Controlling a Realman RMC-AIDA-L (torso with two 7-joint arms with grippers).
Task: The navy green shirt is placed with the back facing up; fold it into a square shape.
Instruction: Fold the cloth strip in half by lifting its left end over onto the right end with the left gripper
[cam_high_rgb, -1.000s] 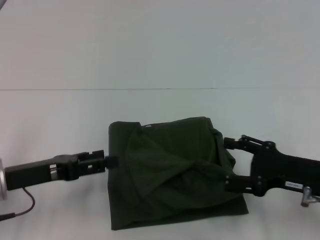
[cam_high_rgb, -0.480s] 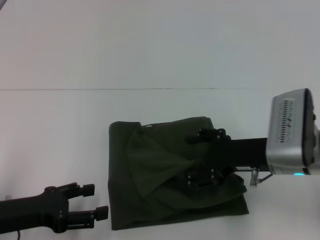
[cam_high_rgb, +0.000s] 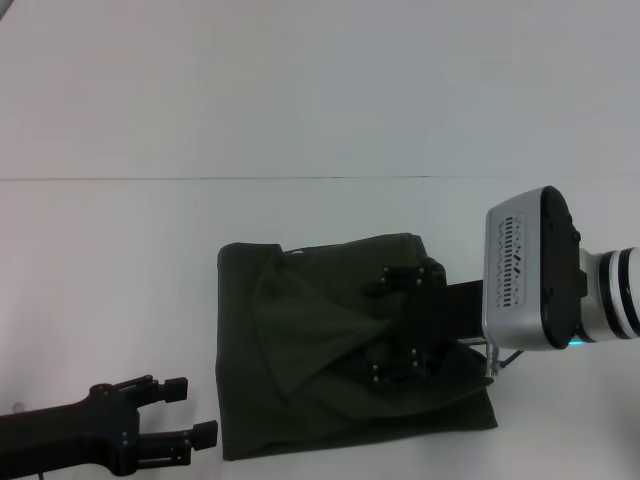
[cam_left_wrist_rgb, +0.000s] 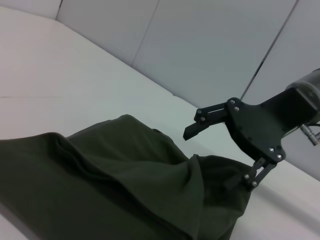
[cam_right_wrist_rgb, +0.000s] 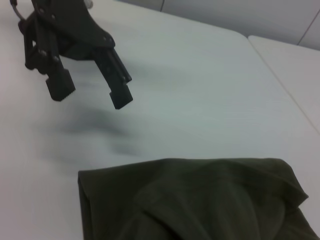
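The navy green shirt (cam_high_rgb: 320, 350) lies on the white table (cam_high_rgb: 120, 260) as a rough, rumpled square, with loose folds bunched across its middle. My right gripper (cam_high_rgb: 385, 325) reaches in from the right over the shirt's right half, open, its jaws spread wide. In the left wrist view one of its fingers (cam_left_wrist_rgb: 202, 123) is in the air above the shirt (cam_left_wrist_rgb: 115, 180) and the other is in front of the cloth. My left gripper (cam_high_rgb: 192, 410) is open beside the shirt's front left corner, clear of the cloth. The right wrist view shows it (cam_right_wrist_rgb: 91, 92) beyond the shirt (cam_right_wrist_rgb: 200, 200).
A thin seam (cam_high_rgb: 300, 179) crosses the table behind the shirt. The right arm's silver wrist housing (cam_high_rgb: 525, 270) stands raised just right of the shirt. Bare white tabletop lies to the left and behind.
The left gripper has drawn back from the shirt's left edge toward the front left corner. The right arm has swung in over the shirt, its wrist turned.
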